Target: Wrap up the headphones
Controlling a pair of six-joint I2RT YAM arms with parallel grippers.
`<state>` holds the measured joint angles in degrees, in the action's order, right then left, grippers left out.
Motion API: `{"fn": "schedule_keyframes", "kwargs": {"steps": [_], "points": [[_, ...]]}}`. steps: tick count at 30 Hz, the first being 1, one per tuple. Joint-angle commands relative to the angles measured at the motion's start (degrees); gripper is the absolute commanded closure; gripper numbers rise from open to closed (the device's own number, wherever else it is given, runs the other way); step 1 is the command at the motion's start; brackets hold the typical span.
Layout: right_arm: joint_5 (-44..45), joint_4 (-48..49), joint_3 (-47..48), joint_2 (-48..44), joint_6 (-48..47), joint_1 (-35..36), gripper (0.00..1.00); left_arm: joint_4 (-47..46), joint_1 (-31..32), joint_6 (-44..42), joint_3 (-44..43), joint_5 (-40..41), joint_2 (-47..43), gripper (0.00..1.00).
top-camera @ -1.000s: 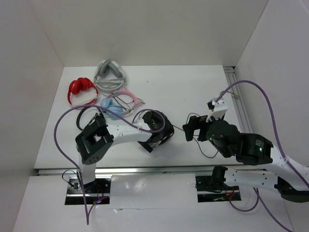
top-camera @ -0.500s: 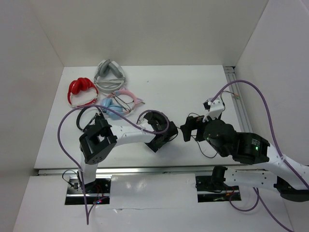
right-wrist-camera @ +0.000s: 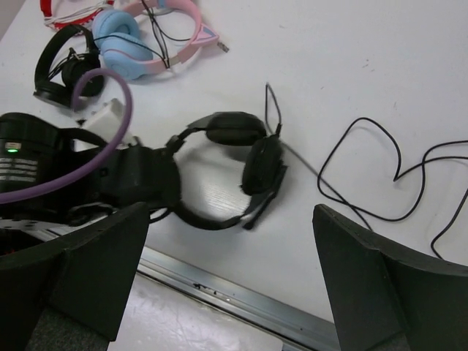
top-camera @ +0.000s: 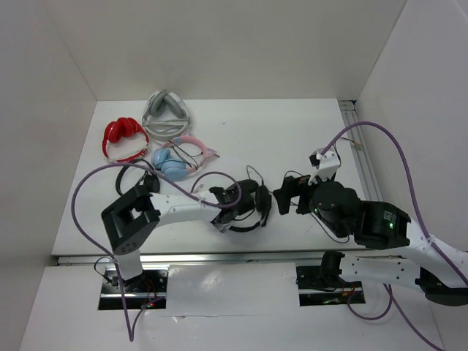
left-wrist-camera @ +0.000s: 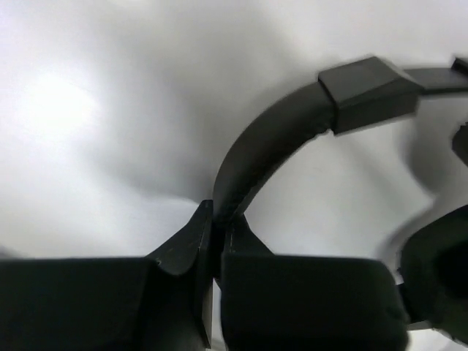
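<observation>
The large black headphones (top-camera: 252, 205) lie near the table's front edge between the two arms. Their ear cups (right-wrist-camera: 262, 162) face my right arm. My left gripper (top-camera: 225, 208) is shut on the curved headband (left-wrist-camera: 270, 142), with the jaws pinching the band's middle. The thin black cable (right-wrist-camera: 380, 175) trails in loops over the table to the right of the cups. My right gripper (right-wrist-camera: 230, 219) hangs wide open just right of the headphones and holds nothing; its left finger (right-wrist-camera: 95, 263) is well apart from the other one.
At the back left lie a red pair (top-camera: 123, 137), a grey pair (top-camera: 167, 113), a pink-and-blue pair (top-camera: 175, 157) and a smaller black pair (top-camera: 131, 175). A metal rail (right-wrist-camera: 241, 296) runs along the near edge. White walls enclose the table.
My left gripper has shut on the headband, and the headphones now lie spread with the cups by the right gripper. The right gripper has barely moved.
</observation>
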<state>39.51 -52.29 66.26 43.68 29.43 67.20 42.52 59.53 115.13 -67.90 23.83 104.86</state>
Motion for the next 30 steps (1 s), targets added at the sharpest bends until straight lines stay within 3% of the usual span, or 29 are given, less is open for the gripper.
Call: {"fn": "schedule_keyframes", "kwargs": {"steps": [1, 5, 7, 8, 9, 11, 12, 14, 15, 20, 22, 25, 30], "points": [[-0.75, 4.83, -0.52, -0.26, -1.04, -0.05, 0.0, 13.88, -0.03, 18.12, 4.96, 5.07, -7.89, 1.0], [-0.75, 6.24, -1.04, 1.23, -1.57, -0.05, 0.0, 28.47, 0.59, 16.89, 5.67, 15.75, -17.22, 1.0], [-0.22, 8.6, -1.65, 1.23, -1.57, -0.05, 0.0, 32.61, 0.59, 9.97, 1.91, 21.4, -21.52, 1.0], [-1.09, 9.92, -1.66, 0.36, -2.53, -0.05, 0.0, 33.41, 0.59, 5.24, 0.07, 27.08, -22.67, 1.0], [-2.32, 11.58, -2.53, -0.43, -5.06, -0.05, 0.0, 33.41, 0.07, -5.95, -4.39, 29.4, -23.64, 1.0], [-5.74, 17.03, -4.2, -3.5, -8.67, -0.05, 0.0, 35.69, -1.16, -14.64, -9.77, 31.97, -25.13, 1.0], [-9.41, 18.53, -4.21, -4.39, -11.73, -0.05, 0.0, 34.66, -3.0, -26.85, -14.5, 32.67, -25.66, 1.0], [-12.68, 21.52, -5.61, -6.41, -14.3, -0.05, 0.0, 33.59, -4.68, -38.0, -19.09, 32.68, -27.42, 1.0], [-15.4, 21.53, -5.61, -6.42, -16.05, -0.05, 0.0, 31.42, -5.99, -49.88, -22.68, 31.46, -28.21, 1.0], [-23.32, 26.16, -8.14, -8.34, -21.16, -0.05, 0.0, 27.02, -11.09, -66.94, -32.98, 22.86, -34.36, 1.0], [-24.92, 29.25, -9.83, -9.66, -22.92, -0.05, 0.0, 24.46, -13.19, -74.83, -36.67, 13.67, -37.86, 1.0], [-19.65, 31.37, -9.83, -8.36, -20.65, -0.05, 0.0, 23.92, -14.52, -79.34, -41.07, 3.61, -39.81, 1.0], [-20.61, 40.92, -12.54, -3.26, -19.94, -0.05, 0.0, 24.45, -14.53, -80.5, -42.49, -2.13, -42.19, 1.0]]}}
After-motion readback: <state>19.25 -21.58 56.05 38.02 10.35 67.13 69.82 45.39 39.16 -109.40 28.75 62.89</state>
